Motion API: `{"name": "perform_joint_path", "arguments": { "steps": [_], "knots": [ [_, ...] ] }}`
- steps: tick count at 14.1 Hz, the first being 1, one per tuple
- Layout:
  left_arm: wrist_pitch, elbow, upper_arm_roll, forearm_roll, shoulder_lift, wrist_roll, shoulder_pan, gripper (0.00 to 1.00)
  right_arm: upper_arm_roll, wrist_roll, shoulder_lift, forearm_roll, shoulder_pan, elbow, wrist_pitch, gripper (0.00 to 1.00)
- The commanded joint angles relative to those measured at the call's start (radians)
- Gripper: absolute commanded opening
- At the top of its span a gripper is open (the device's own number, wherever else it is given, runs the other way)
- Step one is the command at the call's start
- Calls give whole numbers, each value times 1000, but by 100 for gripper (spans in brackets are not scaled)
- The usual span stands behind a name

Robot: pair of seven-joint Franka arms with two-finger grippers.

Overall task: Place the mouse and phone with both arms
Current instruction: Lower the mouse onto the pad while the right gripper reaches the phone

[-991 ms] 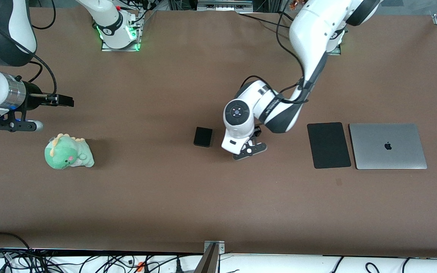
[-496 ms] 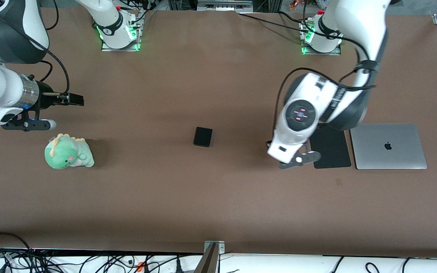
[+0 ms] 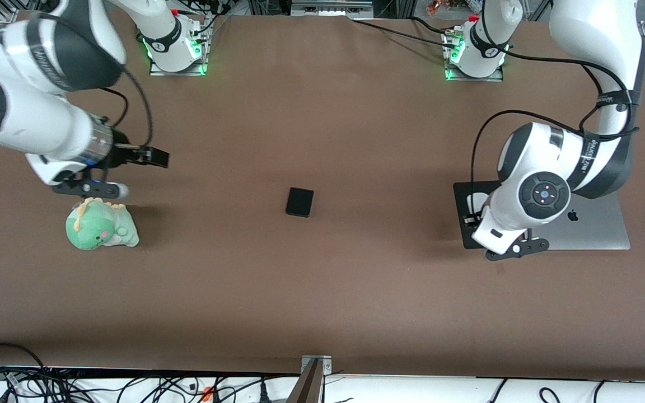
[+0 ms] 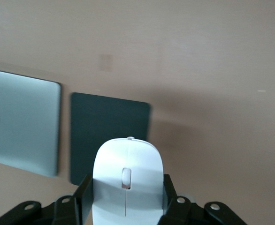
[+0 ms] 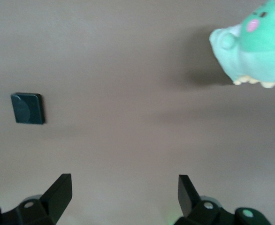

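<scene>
The left gripper [image 4: 126,192] had its fingers [image 4: 83,194] clamped on either side of the white mouse [image 4: 126,176], which sat level between them with its thin grey line running down the middle. In the front view this gripper [image 3: 471,219] was mostly hidden under its own wrist, and it hung over the black mat [image 3: 468,193] at the left arm's end of the table [image 3: 322,291]. The left arm [image 3: 591,84] rose from its base, bent sharply at the elbow and came down so that its wrist pointed toward the table over the mat and the edge of the closed silver laptop [image 3: 597,229], which lay just beside the mat. The right gripper [image 3: 152,158] had its fingers [image 5: 60,192] spread wide apart and held nothing. It hung over bare table near the green plush dinosaur [image 3: 100,225], at the right arm's end. The right arm [image 3: 37,95] was folded low, with its forearm roughly level and the gripper pointing almost straight down at the table. The black phone [image 3: 299,202] lay flat on the table by itself near the middle, well apart from both grippers, between the dinosaur and the mat.
</scene>
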Motion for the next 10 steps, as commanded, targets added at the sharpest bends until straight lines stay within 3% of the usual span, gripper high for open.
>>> {"name": "perform_joint_path", "arguments": {
  "steps": [1,8,10],
  "knots": [
    [34,-74,-15,36,-29,46,68,17,-6,111,53,12,71,6,84,100],
    [281,-237,-14,55,30,65,153,18,-6,283,212,15,238,5,346,100],
    [319,-245,-12,67,69,65,162,18,-6,323,272,15,290,5,432,100]
  ]
}}
